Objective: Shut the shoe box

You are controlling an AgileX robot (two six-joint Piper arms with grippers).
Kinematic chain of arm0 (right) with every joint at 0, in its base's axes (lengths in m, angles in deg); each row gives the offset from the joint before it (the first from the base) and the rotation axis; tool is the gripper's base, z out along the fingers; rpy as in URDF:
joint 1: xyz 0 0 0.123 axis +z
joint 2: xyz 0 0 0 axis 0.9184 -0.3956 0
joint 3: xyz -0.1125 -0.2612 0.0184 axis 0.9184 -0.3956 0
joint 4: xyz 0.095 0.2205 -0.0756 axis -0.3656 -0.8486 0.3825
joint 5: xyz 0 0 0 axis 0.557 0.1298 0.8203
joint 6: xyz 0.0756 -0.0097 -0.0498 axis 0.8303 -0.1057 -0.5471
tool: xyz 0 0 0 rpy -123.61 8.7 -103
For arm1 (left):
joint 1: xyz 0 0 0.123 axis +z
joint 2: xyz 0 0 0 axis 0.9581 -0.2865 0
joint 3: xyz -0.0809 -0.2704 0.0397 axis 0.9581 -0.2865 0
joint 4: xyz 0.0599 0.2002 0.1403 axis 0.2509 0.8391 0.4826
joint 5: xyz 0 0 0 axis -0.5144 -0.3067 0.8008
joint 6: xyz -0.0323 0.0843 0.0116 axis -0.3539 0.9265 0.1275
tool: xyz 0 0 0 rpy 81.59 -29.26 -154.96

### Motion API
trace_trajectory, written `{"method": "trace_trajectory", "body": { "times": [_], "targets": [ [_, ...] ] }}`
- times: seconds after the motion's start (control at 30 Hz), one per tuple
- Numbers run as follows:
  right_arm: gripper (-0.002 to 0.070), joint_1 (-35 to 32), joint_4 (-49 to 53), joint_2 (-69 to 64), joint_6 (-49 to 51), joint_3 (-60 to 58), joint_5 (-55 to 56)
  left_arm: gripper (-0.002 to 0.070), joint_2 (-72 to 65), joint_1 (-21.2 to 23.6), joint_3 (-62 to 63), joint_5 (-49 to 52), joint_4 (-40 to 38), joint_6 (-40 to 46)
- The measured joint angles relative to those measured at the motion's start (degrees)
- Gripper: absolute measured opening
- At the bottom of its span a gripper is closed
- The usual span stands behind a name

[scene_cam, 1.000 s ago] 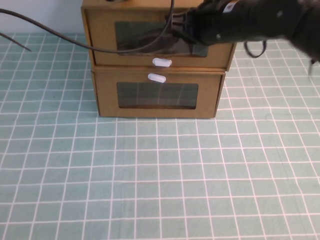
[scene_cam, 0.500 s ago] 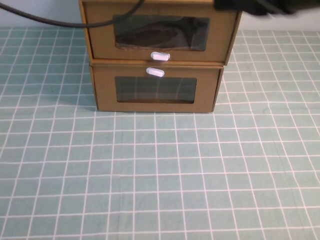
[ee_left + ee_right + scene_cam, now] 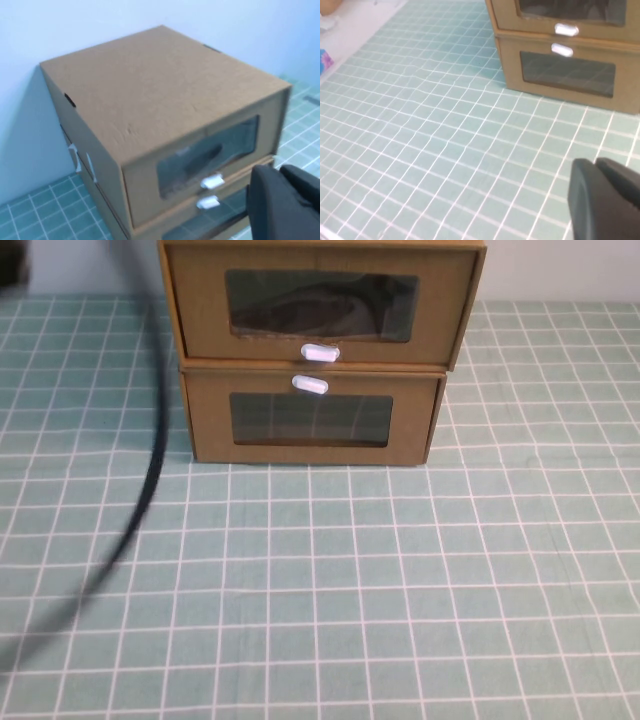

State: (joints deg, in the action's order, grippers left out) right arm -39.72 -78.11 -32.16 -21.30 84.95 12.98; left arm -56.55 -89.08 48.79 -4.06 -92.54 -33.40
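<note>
The shoe box [image 3: 322, 308] sat on top of its twin cardboard box [image 3: 312, 420], the pair stacked toward the back of the tiled counter [image 3: 330, 590] against the pale wall. Its white pull tab [image 3: 320, 353] lay just below the window, almost touching the twin's tab [image 3: 310, 385] just above the lower window. The upper drawer front looked flush with its sleeve in the high view and the left wrist view, so the box was judged closed. Neither gripper touched anything. The left gripper [image 3: 286, 200] showed only as a dark mass in its wrist view, raised near the upper box's front corner, and whether it was wide or narrow could not be told. The right gripper [image 3: 603, 197] hung over bare counter, well apart from the boxes, and its spread could not be told either. That distance suited a finished push, with both arms clear of the stack. Compared with a second before, the dark arm that had covered the upper window and top right of the high view was gone, the whole front was exposed, and a blurred black cable [image 3: 140, 500] now swept across the left side.
</note>
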Motion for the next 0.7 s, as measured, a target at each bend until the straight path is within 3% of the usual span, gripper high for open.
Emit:
{"method": "trace_trajectory", "body": {
  "times": [0.3, 0.53, 0.7],
  "targets": [
    [-0.0011, 0.0, -1.1, 17.7, 1.3, -16.2, 5.0, -0.0005, 31.9, 0.0, -37.0, -19.4, -4.2, 1.1],
    [-0.0011, 0.0, -2.7, 19.3, 1.3, -28.2, 21.2, -0.0005, 53.7, 0.0, -54.2, -24.2, -4.4, 2.6],
    [-0.0011, 0.0, -2.9, 18.0, 1.3, -36.1, 34.4, -0.0005, 57.4, 0.0, -63.2, -29.8, -4.4, 2.9]
  ]
}}
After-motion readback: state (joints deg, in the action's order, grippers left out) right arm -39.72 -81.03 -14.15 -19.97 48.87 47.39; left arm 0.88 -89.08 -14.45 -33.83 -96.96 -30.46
